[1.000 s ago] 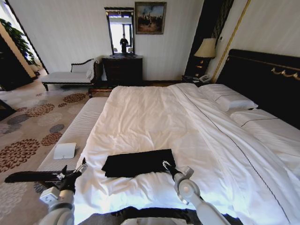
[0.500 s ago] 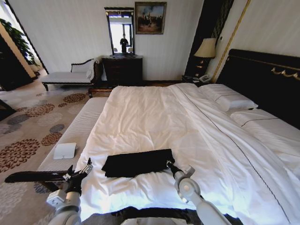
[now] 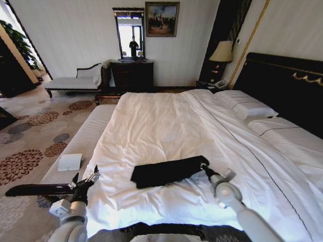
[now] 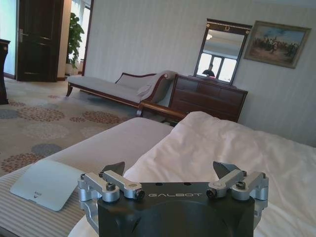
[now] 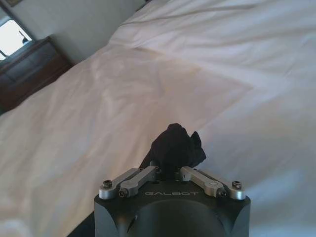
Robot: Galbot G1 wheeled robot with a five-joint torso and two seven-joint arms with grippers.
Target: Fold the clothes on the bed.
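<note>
The right pincer (image 3: 206, 168) pinches one end of the folded black soft-fabric T-shirt (image 3: 169, 171) on the large white-sheeted bed (image 3: 151, 121); the left pincer (image 3: 87, 179), spread, hovers beside the bed's edge

White-sheeted bed (image 3: 166, 126) — folded black T-shirt (image 3: 166, 171) and pillows (image 3: 245, 106) on it.

The head view looks forward and down from the long side of the bed (image 3: 166, 126), taking in the bench (image 3: 81, 141), the dresser (image 3: 132, 75) and the headboard (image 3: 282, 85) on the right. The left wrist view sits low behind its tool (image 4: 170, 173), facing along the bench (image 4: 98, 148) toward the same dresser (image 4: 207, 96). The right wrist view sits close over the duvet behind its tool (image 5: 168, 170); all three share the bed.
</note>
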